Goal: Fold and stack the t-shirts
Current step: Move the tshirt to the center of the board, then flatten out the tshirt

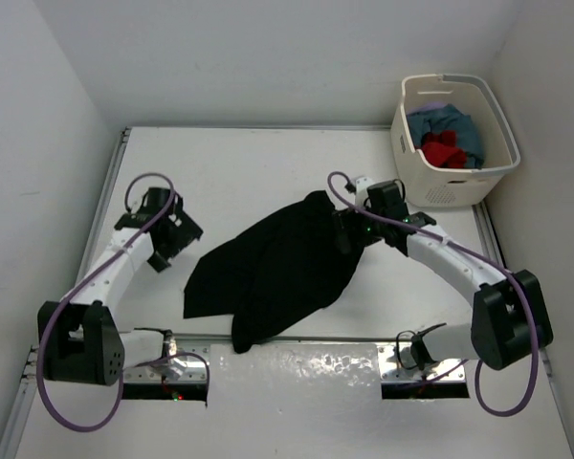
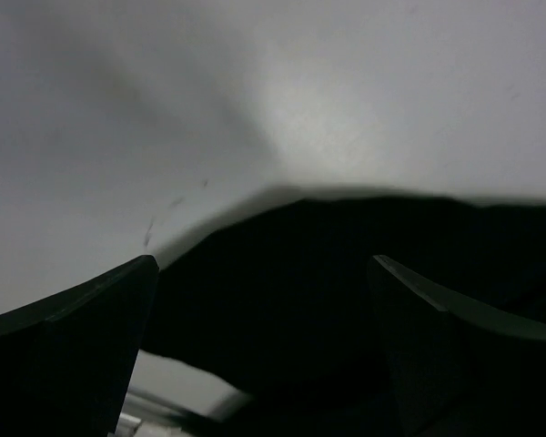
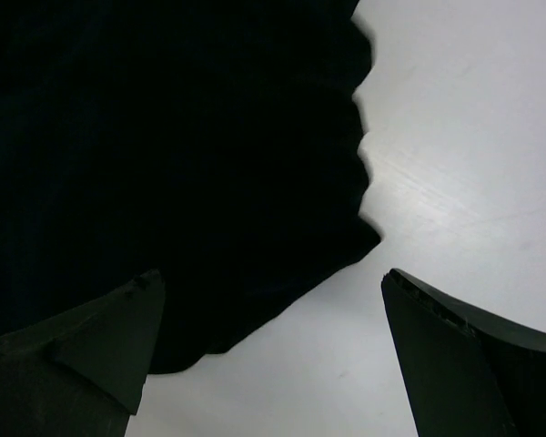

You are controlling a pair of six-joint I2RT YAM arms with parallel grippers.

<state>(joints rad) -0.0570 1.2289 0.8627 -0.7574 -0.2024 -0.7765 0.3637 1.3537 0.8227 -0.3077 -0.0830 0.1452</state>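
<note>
Left hand, fingers spread and empty, sits just beside the left edge of the black t-shirt, which lies crumpled at mid-tabletop. The right hand, fingers likewise spread, is over the shirt's far right corner, gripping nothing.

The left tool has its two dark fingers spread wide, one in the lower left corner and one in the lower right. Between and beyond them lies the black t-shirt, a rumpled mass whose upper edge humps against the white table. Whether the fingertips touch the cloth cannot be told. A few small dark marks speck the table just left of the shirt's edge.
</note>
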